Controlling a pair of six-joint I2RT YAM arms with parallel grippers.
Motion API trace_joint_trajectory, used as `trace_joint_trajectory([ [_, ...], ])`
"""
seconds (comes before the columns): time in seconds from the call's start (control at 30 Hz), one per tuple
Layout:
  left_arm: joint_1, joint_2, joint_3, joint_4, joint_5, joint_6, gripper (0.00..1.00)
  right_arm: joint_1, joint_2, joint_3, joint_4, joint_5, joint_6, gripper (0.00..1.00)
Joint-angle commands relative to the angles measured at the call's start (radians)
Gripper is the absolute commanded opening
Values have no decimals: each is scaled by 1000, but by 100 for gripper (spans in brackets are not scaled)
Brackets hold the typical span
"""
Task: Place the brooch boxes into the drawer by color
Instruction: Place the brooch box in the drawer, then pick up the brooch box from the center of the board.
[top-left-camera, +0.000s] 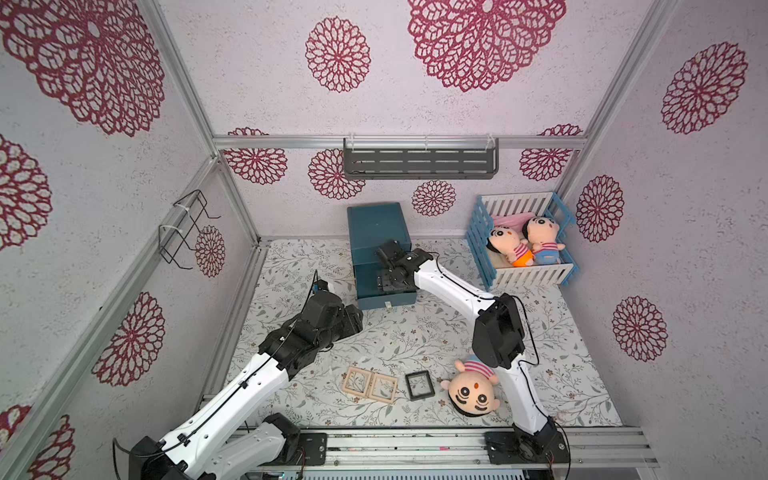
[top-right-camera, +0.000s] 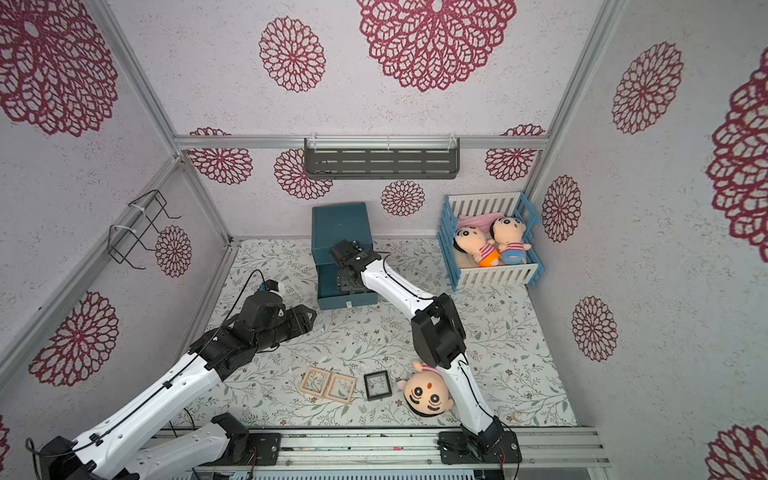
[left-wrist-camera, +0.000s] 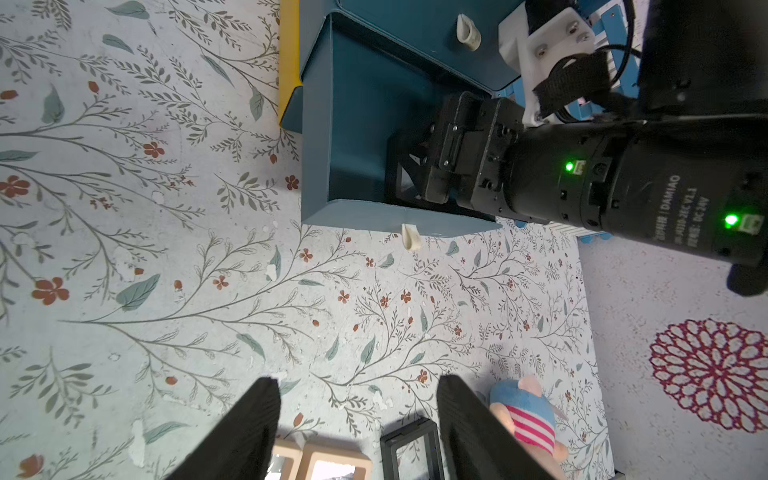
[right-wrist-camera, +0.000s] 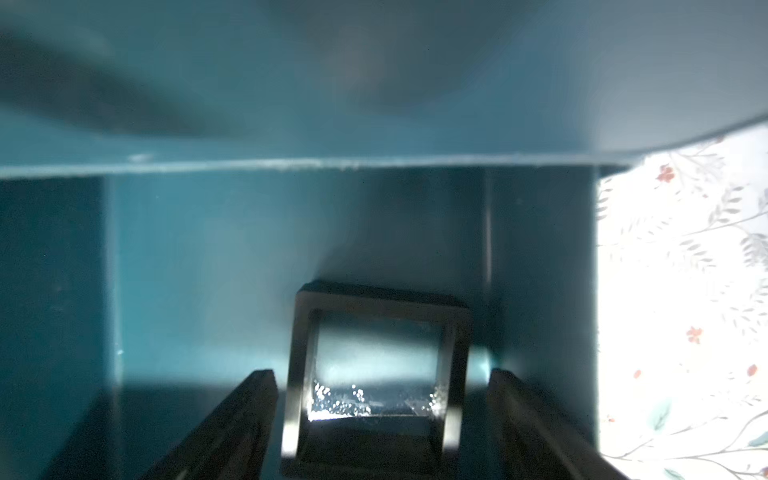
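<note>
While the right tool (right-wrist-camera: 381, 372) stands open in the drawer (right-wrist-camera: 208, 270), a black brooch box (right-wrist-camera: 376, 365) lies between its fingers (right-wrist-camera: 232, 428); the left tool (left-wrist-camera: 357, 380) hangs open; two wooden boxes (top-left-camera: 370, 384) and one black box (top-left-camera: 419, 385) lie on the tabletop (top-left-camera: 415, 332).

Floral tabletop (top-left-camera: 415, 340) — teal drawer cabinet (top-left-camera: 376, 224), blue-white crib (top-left-camera: 528, 276), two wood-coloured brooch boxes (top-left-camera: 372, 385), black brooch box (top-left-camera: 419, 385), plush doll (top-left-camera: 471, 392)

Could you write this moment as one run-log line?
right jaws: open, dark box between, inside drawer | left jaws: open, empty | mat: two wood boxes, black box
</note>
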Motion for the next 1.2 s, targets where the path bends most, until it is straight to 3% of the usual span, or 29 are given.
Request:
trace_joint_trajectory([
  [0.0,9,-1,28,13,3,19,67,1,-24,43,15,57,16,88],
  [0.27,9,-11,14,18,16,13,67,17,-57,82,26,68,14,88],
  [0.5,7,-14,17,16,73,48,67,53,-176,29,87,101,10,90],
  [0.77,-27,-61,7,-40,136,111,65,98,-451,-340,227,92,60,90],
  [1.17,-191,-171,-91,-56,176,103,63,240,-768,-843,266,7,175,90],
])
